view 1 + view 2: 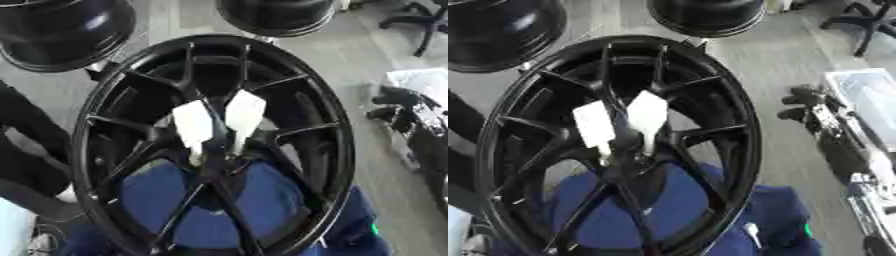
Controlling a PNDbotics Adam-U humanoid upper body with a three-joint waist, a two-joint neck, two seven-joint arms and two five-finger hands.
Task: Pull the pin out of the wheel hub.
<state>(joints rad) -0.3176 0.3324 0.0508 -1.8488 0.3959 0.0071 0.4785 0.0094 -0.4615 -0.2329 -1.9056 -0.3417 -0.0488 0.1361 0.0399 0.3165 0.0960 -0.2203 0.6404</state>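
we see a large black wheel (214, 145) standing tilted before us, its spokes meeting at the hub (213, 167) a little below the middle of the view. two pale, flat tabs (219, 120) stand up from the hub side by side, leaning slightly apart in a narrow v, their lower ends standing apart just above the hub centre (these may be the pin or its tags; we cannot tell which). the left tab (593, 126) is a bit lower than the right tab (647, 116).

dark things lie on the floor at the right edge, beyond the wheel's rim, well apart from the hub. our right hand is not clear enough for us to make out, so we cannot tell whether the fingers are spread or pressed together. a dark shape (31, 150) lies along the left edge, behind the rim, and we cannot tell whether it is our left arm.

through the lower spokes a blue surface (262, 200) shows behind the wheel. two more black wheels (66, 30) sit on the grey floor (350, 55) at the far edge, and an office chair's base (420, 25) stands at the far right corner.
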